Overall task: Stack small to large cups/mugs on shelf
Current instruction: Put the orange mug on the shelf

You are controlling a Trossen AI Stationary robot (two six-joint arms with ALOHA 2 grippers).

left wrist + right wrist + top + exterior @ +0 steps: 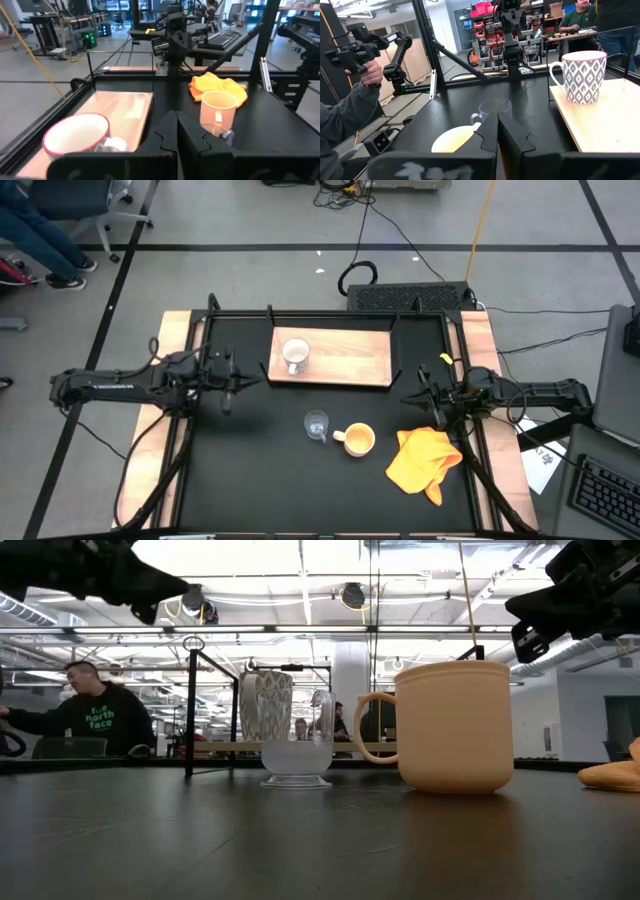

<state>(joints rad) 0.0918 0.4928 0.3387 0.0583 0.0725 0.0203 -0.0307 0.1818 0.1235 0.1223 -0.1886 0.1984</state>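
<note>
Left gripper raised above the black tabletop at its left side, fingers pressed together, nothing held. Just to its right, shelf lying flat at the table's far middle, with the white handled mug upright on its left part, patterned in grey diamonds as seen from the right wrist. Nearer the front, off the shelf, clear glass cup upright on the tabletop, and just beside it to the right the orange-yellow handled mug, also upright, handle turned toward the glass; touching or merely close, hard to say from above. Farther right, yellow cloth crumpled on the table, near the mug but apart from it. Right gripper raised over the table's right side, beyond the cloth, fingers closed on nothing. In the low view, a person in a dark top in the room behind.
</note>
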